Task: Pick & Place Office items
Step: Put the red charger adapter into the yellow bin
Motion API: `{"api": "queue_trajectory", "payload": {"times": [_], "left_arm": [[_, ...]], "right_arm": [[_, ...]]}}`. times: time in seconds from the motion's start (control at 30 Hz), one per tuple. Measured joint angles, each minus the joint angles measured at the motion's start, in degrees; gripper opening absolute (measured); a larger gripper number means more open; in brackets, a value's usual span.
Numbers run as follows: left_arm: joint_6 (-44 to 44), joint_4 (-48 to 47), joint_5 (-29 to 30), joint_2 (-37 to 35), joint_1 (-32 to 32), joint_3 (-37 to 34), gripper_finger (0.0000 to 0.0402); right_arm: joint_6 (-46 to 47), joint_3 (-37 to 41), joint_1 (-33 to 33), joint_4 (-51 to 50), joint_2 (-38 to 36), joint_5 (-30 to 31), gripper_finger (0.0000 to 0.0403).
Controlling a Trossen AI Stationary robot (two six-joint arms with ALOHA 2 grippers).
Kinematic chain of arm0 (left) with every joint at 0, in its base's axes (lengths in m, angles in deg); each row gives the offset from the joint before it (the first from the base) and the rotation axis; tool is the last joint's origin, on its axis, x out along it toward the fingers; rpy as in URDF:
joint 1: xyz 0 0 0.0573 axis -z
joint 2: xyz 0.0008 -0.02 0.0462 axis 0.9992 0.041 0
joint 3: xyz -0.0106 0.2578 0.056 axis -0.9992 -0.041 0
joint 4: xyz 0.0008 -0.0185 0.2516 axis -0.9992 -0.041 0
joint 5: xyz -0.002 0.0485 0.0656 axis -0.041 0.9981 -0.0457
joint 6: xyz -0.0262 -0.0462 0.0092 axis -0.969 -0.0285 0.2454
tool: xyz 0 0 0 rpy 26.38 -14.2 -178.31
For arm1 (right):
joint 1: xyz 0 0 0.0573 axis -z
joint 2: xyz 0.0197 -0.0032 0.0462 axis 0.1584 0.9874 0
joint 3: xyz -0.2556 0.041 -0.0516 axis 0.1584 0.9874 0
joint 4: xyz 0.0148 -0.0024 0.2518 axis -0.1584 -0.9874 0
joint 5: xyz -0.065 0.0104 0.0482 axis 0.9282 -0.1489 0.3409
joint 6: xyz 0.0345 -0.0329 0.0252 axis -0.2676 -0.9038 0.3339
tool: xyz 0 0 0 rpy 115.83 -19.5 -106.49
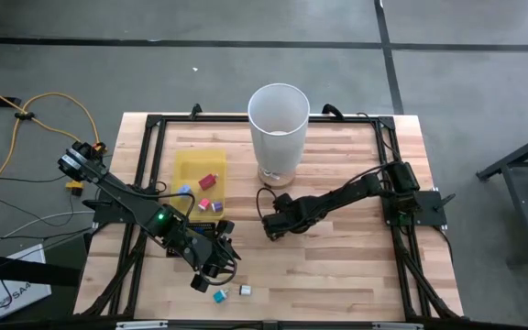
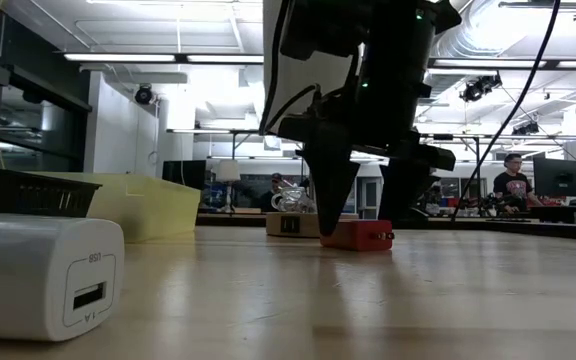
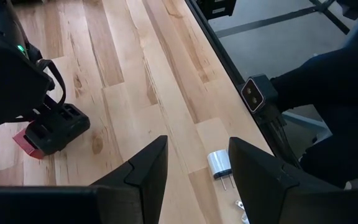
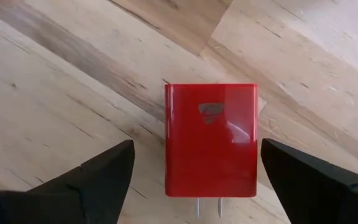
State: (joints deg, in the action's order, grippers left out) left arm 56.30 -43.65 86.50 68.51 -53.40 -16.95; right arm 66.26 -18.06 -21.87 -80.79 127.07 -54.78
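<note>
Red charger point(image 4: 210, 140) lies flat on counter point(image 1: 337, 257) mid-table, between wide-open right gripper point(image 4: 194, 171) fingers, untouched. Risk: uneven closing skews it, grip slips. Left gripper point(image 3: 194, 165) part-open, empty, near white charger point(image 3: 218, 165).

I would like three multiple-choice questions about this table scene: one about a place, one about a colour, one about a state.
1. Where does the white plug adapter lie?
A. in the yellow tray
B. on bare wood near the table's front edge
C. inside the white bin

2. What colour is the charger below the right gripper?
A. red
B. green
C. black

3. How do the right gripper's fingers stand?
A. shut on the charger
B. apart on both sides of it, not touching
C. lifting it

Answers: 1 B, bare boards surround it; 2 A, the right wrist view shows red; 3 B, wood shows between each finger and the charger.
</note>
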Motion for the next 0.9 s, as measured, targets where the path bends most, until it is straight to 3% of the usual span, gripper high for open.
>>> {"api": "queue_trajectory", "payload": {"times": [0.63, 0.9], "left_arm": [[0.00, 0.58, 0.00, 0.02, 0.00, 0.00, 0.0163], [0.00, 0.56, 0.01, 0.02, -0.01, 0.00, 0.0163]], "right_arm": [[-0.19, -0.09, 0.11, -1.42, 1.66, -2.34, 0.0334], [-0.19, -0.09, 0.11, -1.42, 1.66, -1.29, 0.0285]]}}
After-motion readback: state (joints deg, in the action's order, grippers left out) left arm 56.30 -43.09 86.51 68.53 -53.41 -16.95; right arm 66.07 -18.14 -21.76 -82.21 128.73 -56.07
